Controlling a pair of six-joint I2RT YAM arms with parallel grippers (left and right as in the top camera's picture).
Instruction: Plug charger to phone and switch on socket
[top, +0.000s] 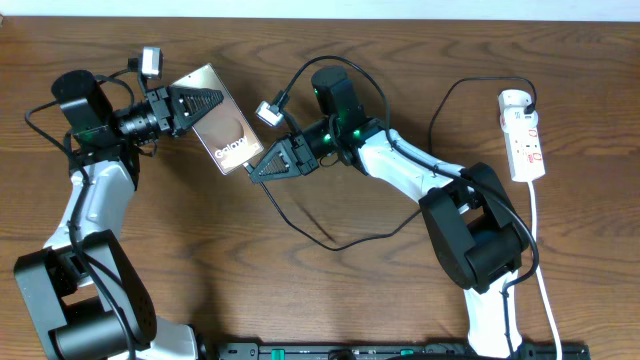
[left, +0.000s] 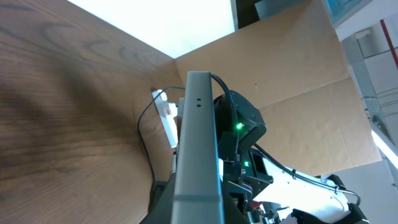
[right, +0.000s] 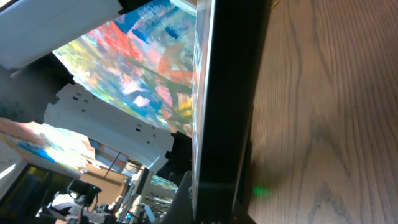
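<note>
The phone (top: 226, 132), light bronze with pale "Galaxy" lettering, is held tilted off the table by my left gripper alone. My left gripper (top: 198, 104) is shut on its upper left end; the left wrist view shows the phone edge-on (left: 198, 149) between the fingers. My right gripper (top: 272, 162) is shut on the charger's plug at the phone's lower right end, and there too the phone shows edge-on (right: 227, 112). The charger's thin black cable (top: 345, 240) loops over the table from the socket (top: 524, 134), a white power strip at the far right. The cable's plug end shows between my right gripper and the phone.
The socket's white cord (top: 545, 285) runs down the right side to the front edge. The socket (left: 166, 113) and the black cable (left: 145, 140) also show in the left wrist view, in front of a cardboard wall (left: 292, 93). The right arm's base (top: 480, 240) stands at the front right.
</note>
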